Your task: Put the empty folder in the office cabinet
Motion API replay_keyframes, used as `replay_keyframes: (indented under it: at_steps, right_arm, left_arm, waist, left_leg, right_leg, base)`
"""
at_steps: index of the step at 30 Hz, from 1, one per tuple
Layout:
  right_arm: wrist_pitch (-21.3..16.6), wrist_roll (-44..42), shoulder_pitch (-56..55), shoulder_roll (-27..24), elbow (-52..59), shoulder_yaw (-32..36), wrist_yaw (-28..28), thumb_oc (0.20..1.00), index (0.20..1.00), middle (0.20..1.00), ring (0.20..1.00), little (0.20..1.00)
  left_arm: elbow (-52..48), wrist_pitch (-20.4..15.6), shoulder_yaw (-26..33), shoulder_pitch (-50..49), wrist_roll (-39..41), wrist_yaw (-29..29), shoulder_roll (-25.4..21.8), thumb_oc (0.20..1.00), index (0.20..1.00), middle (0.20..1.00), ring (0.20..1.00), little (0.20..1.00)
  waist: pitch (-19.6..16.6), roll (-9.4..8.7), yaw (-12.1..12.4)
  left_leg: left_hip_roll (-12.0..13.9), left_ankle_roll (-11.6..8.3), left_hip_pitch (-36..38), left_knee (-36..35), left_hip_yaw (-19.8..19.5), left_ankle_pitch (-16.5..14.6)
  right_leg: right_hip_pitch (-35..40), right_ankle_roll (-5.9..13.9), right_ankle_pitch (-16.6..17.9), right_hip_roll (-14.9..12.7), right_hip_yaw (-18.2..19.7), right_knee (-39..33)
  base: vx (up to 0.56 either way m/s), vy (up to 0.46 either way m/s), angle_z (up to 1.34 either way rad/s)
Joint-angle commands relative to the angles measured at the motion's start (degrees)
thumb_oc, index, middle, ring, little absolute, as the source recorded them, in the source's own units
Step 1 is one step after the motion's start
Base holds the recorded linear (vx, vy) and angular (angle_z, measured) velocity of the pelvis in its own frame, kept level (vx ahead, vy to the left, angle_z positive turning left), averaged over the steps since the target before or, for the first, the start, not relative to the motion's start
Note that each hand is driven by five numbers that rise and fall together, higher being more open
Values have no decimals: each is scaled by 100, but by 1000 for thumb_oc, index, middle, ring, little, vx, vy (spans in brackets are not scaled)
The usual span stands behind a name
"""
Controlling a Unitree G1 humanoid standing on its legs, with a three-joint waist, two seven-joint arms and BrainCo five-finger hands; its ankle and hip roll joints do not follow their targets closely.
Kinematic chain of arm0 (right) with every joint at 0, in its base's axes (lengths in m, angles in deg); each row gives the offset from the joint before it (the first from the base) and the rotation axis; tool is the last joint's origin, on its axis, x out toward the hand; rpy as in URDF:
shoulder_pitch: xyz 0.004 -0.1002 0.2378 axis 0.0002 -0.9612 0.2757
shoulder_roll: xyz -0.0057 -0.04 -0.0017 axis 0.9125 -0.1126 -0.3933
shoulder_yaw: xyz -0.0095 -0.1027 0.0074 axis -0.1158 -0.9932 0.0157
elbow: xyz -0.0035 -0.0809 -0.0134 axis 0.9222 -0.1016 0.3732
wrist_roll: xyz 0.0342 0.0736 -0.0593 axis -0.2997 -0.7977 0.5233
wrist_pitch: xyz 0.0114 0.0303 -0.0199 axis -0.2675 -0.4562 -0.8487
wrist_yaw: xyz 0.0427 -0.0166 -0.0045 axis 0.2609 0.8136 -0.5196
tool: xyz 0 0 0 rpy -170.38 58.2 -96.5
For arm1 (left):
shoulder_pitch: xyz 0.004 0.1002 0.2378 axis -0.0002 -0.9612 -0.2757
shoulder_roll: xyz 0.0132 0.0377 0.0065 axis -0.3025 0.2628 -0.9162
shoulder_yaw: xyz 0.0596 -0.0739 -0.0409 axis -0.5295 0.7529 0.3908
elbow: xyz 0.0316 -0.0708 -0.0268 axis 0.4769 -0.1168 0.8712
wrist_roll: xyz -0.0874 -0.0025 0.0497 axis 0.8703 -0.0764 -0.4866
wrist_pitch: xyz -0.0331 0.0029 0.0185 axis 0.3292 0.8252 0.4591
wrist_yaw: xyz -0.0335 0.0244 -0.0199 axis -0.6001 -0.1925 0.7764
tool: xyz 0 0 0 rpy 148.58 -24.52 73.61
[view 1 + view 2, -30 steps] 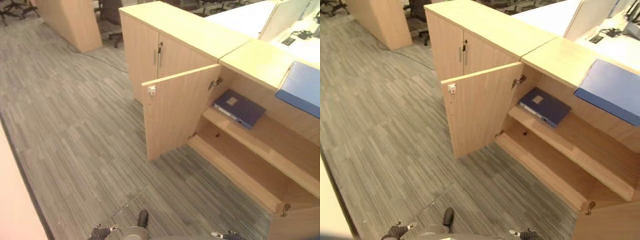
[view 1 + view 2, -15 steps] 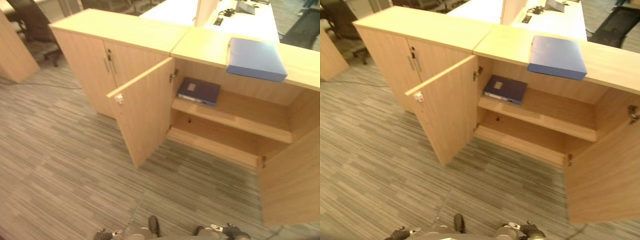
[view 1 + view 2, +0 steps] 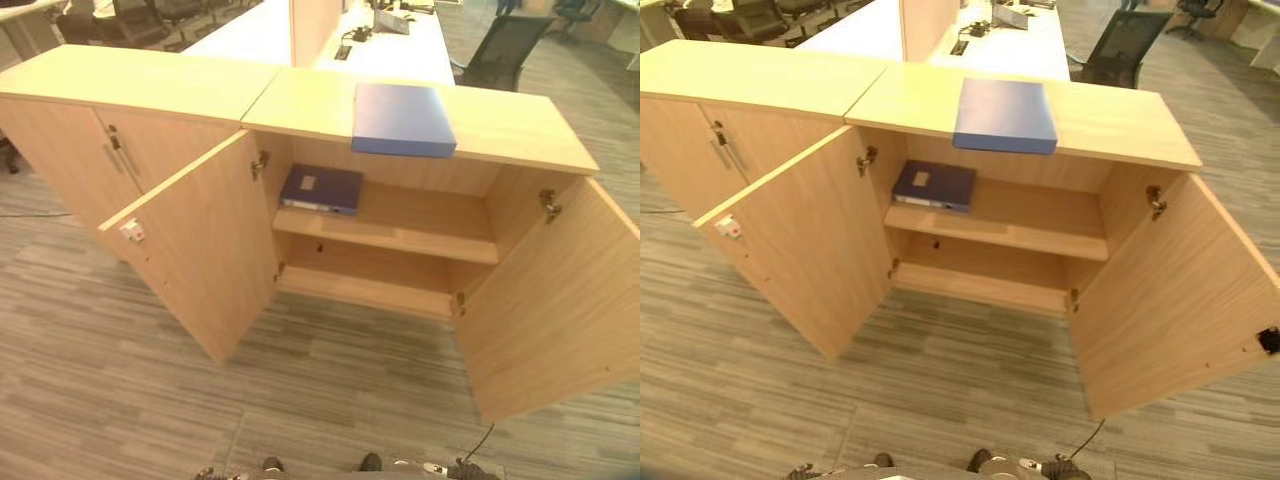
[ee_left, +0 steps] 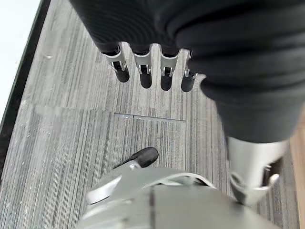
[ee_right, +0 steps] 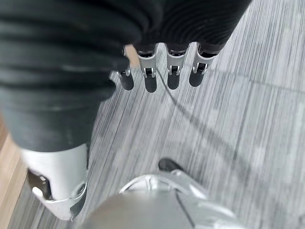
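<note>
Pale wooden office cabinet (image 3: 420, 110) standing well ahead of both robot hands, both doors swung wide: left door (image 3: 195, 255) and right door (image 3: 555, 300). Flat light-blue folder (image 3: 402, 118) lying on the cabinet's top, well apart from either robot hand, over the open compartment. Darker blue binder (image 3: 321, 189) lying flat on the upper shelf (image 3: 420, 230) inside, towards the left end, just below and left of the light-blue folder. Lower shelf (image 3: 370, 290) bare wood.

Left robot hand (image 4: 143, 67) hanging over grey striped carpet floor (image 4: 71, 124), fingers (image 4: 145, 78) straight and relaxed, holding nothing. Right robot hand (image 5: 162, 62) likewise over the carpet, fingers (image 5: 173, 76) straight and loose, nothing in its grasp. Neither robot hand near the cabinet or the folder.

Closed pale wooden cabinet (image 3: 90, 120) adjoining on the left. White table (image 3: 330, 40) and dark office chair (image 3: 500, 45) behind the cabinets.
</note>
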Motion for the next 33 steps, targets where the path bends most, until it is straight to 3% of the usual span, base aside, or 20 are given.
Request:
replay_keyframes:
  at_steps: [1, 2, 3, 4, 6, 8, 10, 12, 13, 14, 17, 19, 20, 21, 24, 25, 29, 33]
  right_arm:
    - [-65, -107, 401, -29, -78, -172, -68, 1000, 1000, 1000, 1000, 1000]
    - [-63, -99, 420, -98, -55, -181, -90, 1000, 1000, 1000, 1000, 1000]
    - [-61, -98, 422, -101, -54, -176, -89, 1000, 1000, 1000, 1000, 1000]
    - [-52, -112, 420, -174, -49, -161, -94, 1000, 1000, 1000, 1000, 1000]
    - [-44, -118, 413, -201, -60, -150, -92, 1000, 1000, 1000, 1000, 1000]
    - [-38, -47, 364, -267, -82, -151, -93, 1000, 1000, 1000, 1000, 1000]
    - [-64, -31, 361, -292, -89, -147, -124, 1000, 1000, 1000, 1000, 1000]
    - [-74, -41, 334, -285, -136, -94, -98, 1000, 1000, 1000, 1000, 1000]
    - [-61, -18, 277, -253, -175, -52, -112, 1000, 1000, 1000, 1000, 1000]
    - [-58, -20, 247, -226, -186, -24, -123, 1000, 1000, 1000, 1000, 1000]
    - [16, 44, 282, -123, -106, 13, -37, 1000, 1000, 1000, 1000, 1000]
    - [49, 148, 333, -85, 5, 24, 34, 1000, 1000, 1000, 1000, 1000]
    - [58, 215, 359, -61, 116, -47, 54, 1000, 1000, 1000, 1000, 1000]
    - [51, 227, 368, -37, 170, -100, 61, 1000, 1000, 1000, 1000, 1000]
    - [16, 171, 424, -4, 305, -172, 76, 1000, 1000, 1000, 1000, 1000]
    - [6, 151, 454, 5, 303, -183, 63, 1000, 1000, 1000, 1000, 1000]
    - [9, 21, 475, 59, 261, -200, 59, 1000, 1000, 1000, 1000, 1000]
    - [10, 49, 411, 27, 154, -193, 53, 1000, 1000, 1000, 1000, 1000]
  left_arm:
    - [-133, -10, -17, 256, 171, 9, -21, 1000, 1000, 1000, 1000, 1000]
    - [-202, -40, -55, 276, 217, -25, 0, 1000, 1000, 1000, 1000, 1000]
    - [-202, -39, -59, 281, 219, -27, 2, 1000, 1000, 1000, 1000, 1000]
    - [-216, -60, -98, 300, 263, -36, 42, 1000, 1000, 1000, 1000, 1000]
    - [-209, -72, -97, 290, 292, -35, 56, 1000, 1000, 1000, 1000, 1000]
    - [-214, -60, -134, 256, 241, -4, 59, 1000, 1000, 1000, 1000, 1000]
    - [-192, -82, -160, 284, 207, 0, 40, 1000, 1000, 1000, 1000, 1000]
    - [-111, -76, -171, 337, 176, 20, 18, 1000, 1000, 1000, 1000, 1000]
    - [-76, -70, -166, 308, 161, 24, 54, 1000, 1000, 1000, 1000, 1000]
    - [-53, -65, -168, 304, 130, 23, 60, 1000, 1000, 1000, 1000, 1000]
    - [-16, -56, -200, 316, -20, 35, 45, 1000, 1000, 1000, 1000, 1000]
    - [22, -19, -196, 315, -102, 78, -3, 1000, 1000, 1000, 1000, 1000]
    - [-15, -7, -187, 301, -86, 97, -28, 1000, 1000, 1000, 1000, 1000]
    - [-34, -11, -183, 291, -80, 110, -39, 1000, 1000, 1000, 1000, 1000]
    - [-118, -32, -211, 292, -40, 132, -64, 1000, 1000, 1000, 1000, 1000]
    - [-142, -35, -232, 327, -31, 154, -51, 1000, 1000, 1000, 1000, 1000]
    - [-311, -83, -381, 466, -44, 232, -37, 1000, 1000, 1000, 1000, 1000]
    - [-470, -131, -512, 493, -120, 304, 32, 1000, 1000, 1000, 1000, 1000]
  waist:
    - [483, -204, 148]
    - [583, -211, 238]
    - [579, -196, 224]
    - [645, -232, 291]
    - [647, -273, 310]
    - [606, -280, 405]
    - [604, -197, 483]
    - [539, -101, 525]
    - [390, -50, 477]
    - [323, -59, 456]
    - [86, -15, 359]
    - [137, 64, 357]
    - [224, 111, 377]
    - [275, 112, 373]
    - [417, 175, 311]
    - [476, 212, 267]
    - [596, 116, 107]
    - [407, 21, 99]
  left_leg:
    - [313, 134, 167, 1331, -343, -412]
    - [285, 182, -116, 1789, -562, -178]
    - [311, 170, -166, 1852, -598, -195]
    - [105, 257, -660, 1983, -959, -219]
    - [45, 252, -772, 1774, -1003, -276]
    - [-67, 111, -945, 706, -1139, 14]
    - [-185, -66, -1231, -310, -1346, 657]
    - [-212, -174, -1159, -1248, -1353, 872]
    - [-264, -165, -1066, -1248, -1383, 982]
    - [-328, -133, -987, -1248, -1366, 964]
    - [-827, 228, -672, -1248, -1220, 652]
    - [-1197, 464, -242, -1248, -1045, 222]
    - [-1307, 569, -52, -1248, -925, 94]
    - [-1344, 609, 42, -1248, -879, 42]
    - [-1299, 624, 242, -1248, -756, -55]
    - [-1274, 607, 271, -1248, -751, -75]
    - [-1302, 566, 428, -1248, -937, -138]
    - [-1320, 572, 406, -1248, -898, -119]
  right_leg:
    - [354, 344, 465, 52, 189, -922]
    - [444, 251, 385, 101, 229, -931]
    - [437, 239, 376, 121, 209, -931]
    - [531, 222, 319, 102, 248, -973]
    - [589, 278, 316, 66, 276, -1019]
    - [720, 372, 309, 4, 390, -1156]
    - [901, 383, 263, 60, 415, -1271]
    - [1078, 450, 203, 130, 497, -1325]
    - [1134, 526, 216, 65, 515, -1367]
    - [1136, 573, 245, -23, 517, -1390]
    - [1002, 852, 383, -555, 693, -1199]
    - [755, 964, 474, -1225, 684, -78]
    - [594, 927, 709, -1562, 437, 560]
    - [491, 919, 788, -1677, 350, 848]
    - [217, 816, 715, -1493, 150, 942]
    - [45, 816, 651, -1256, 147, 644]
    - [-231, 898, 825, -523, 846, -425]
    - [60, 880, 1074, -389, 805, -1041]
  base:
    - [58, -209, -23]
    - [36, -122, -25]
    - [52, -84, -22]
    - [98, -15, -17]
    - [137, 43, -2]
    - [199, 160, -2]
    - [202, 184, -7]
    - [325, 307, -23]
    - [394, 411, -63]
    - [398, 471, -65]
    - [312, 565, -44]
    - [324, 598, 15]
    - [227, 491, 3]
    - [154, 388, -15]
    - [101, 120, -12]
    - [79, -22, 19]
    - [126, -108, 9]
    - [120, -132, 40]
